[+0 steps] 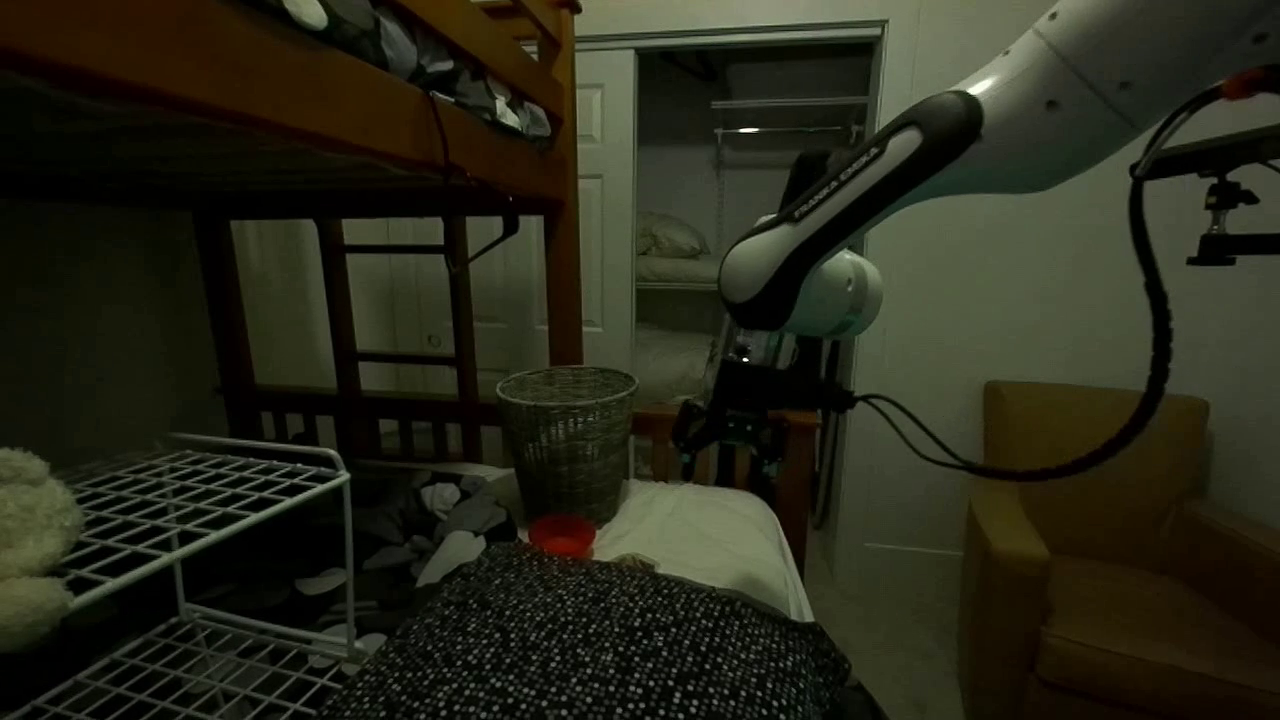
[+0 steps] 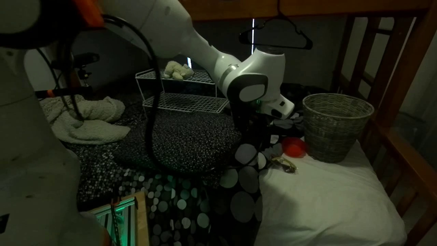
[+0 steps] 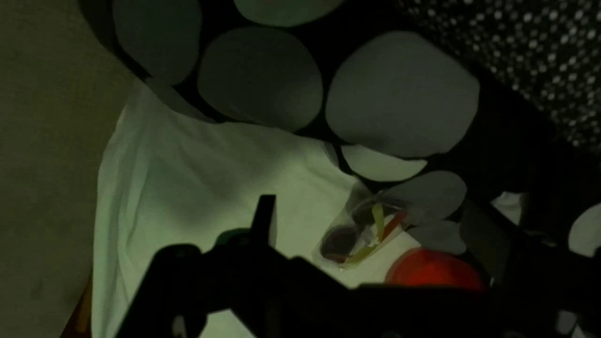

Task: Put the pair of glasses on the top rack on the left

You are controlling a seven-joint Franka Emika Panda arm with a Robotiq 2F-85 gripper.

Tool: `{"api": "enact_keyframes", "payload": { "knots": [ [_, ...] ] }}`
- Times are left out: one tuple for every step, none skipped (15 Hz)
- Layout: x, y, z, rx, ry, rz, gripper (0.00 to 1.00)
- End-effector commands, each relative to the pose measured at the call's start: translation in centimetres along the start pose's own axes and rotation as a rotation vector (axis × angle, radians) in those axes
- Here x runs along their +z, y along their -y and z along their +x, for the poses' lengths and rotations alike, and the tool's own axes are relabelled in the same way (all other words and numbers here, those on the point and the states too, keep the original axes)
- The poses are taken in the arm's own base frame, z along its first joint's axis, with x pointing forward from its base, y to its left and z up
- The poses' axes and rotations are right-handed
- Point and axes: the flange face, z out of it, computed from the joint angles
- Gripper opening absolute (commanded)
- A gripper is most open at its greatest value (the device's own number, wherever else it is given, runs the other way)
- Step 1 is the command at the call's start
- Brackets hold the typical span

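I see a mesh bin (image 2: 336, 131) on white bedding (image 2: 324, 201), a red bowl (image 2: 294, 147) just beside it. A black hanger (image 2: 275, 45) hangs higher than the bin; a plush toy (image 2: 177, 71) and armchair (image 1: 1095, 470) sit well apart from it.

Glasses (image 2: 285, 164) on bed (image 2: 327, 201), near bowl (image 2: 294, 147)

home bdrm w/ bunk bed (image 1: 350, 115) & closet (image 1: 680, 178)
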Motion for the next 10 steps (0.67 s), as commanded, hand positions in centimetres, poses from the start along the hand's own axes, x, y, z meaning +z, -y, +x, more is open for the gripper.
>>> {"api": "enact_keyframes", "payload": {
  "knots": [
    [6.0,3.9,4.0,0.173,-0.041,0.047,1.0],
    [7.9,4.5,5.1,0.204,-0.042,0.05,1.0],
    [9.9,5.2,6.0,0.233,-0.035,0.055,1.0],
    [11.7,5.6,6.9,0.249,-0.011,0.062,1.0],
    [13.4,6.1,7.3,0.24,0.061,0.066,1.0],
    [10.3,5.3,5.3,0.207,-0.009,0.044,1.0],
    [12.1,5.7,6.0,0.219,0.017,0.047,1.0],
    [13.2,5.9,6.6,0.225,0.026,0.05,1.0],
    [13.9,6.0,7.0,0.228,0.03,0.051,1.0],
    [14.1,6.0,7.2,0.23,0.032,0.052,1.0]
  ]
}}
